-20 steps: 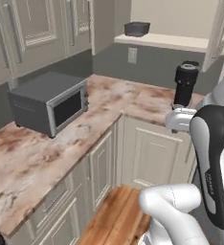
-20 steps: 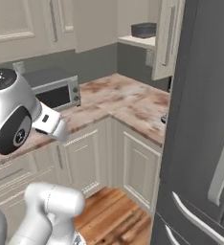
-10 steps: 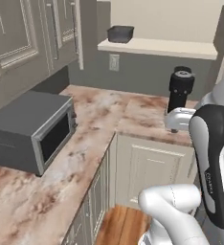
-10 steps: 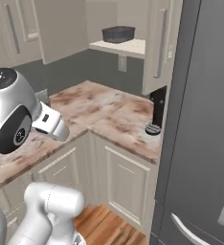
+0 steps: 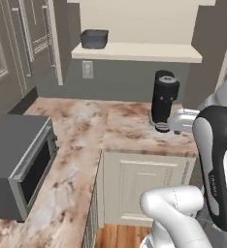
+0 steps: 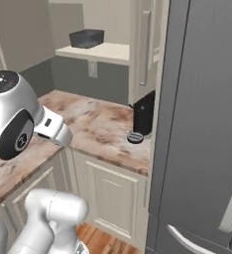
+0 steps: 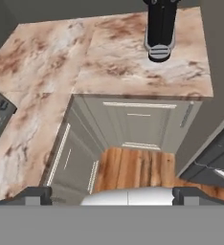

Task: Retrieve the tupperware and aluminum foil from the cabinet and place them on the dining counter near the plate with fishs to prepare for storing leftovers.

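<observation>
The tupperware [image 5: 94,38], a dark grey tub, sits at the left end of the open cabinet's shelf [image 5: 135,51], high on the wall; it also shows in the right base view [image 6: 87,37]. My gripper [image 7: 112,195] hangs well below and in front of that shelf, pointing down at the counter corner and the wooden floor. It is open, with its fingertips [image 7: 37,194] wide apart and nothing between them. The aluminum foil, the dining counter and the plate with fishs are out of view.
A tall black appliance [image 5: 164,99] stands on the marbled kitchen counter [image 5: 86,126] under the shelf. A grey microwave [image 5: 18,164] sits at the left. The cabinet's open door [image 6: 145,49] and a dark fridge [image 6: 202,124] close off the right side.
The whole picture has shifted, so the camera has moved: the open cabinet and tupperware now stand nearer and more central, and the microwave has slid to the lower left. The gripper stays open.
</observation>
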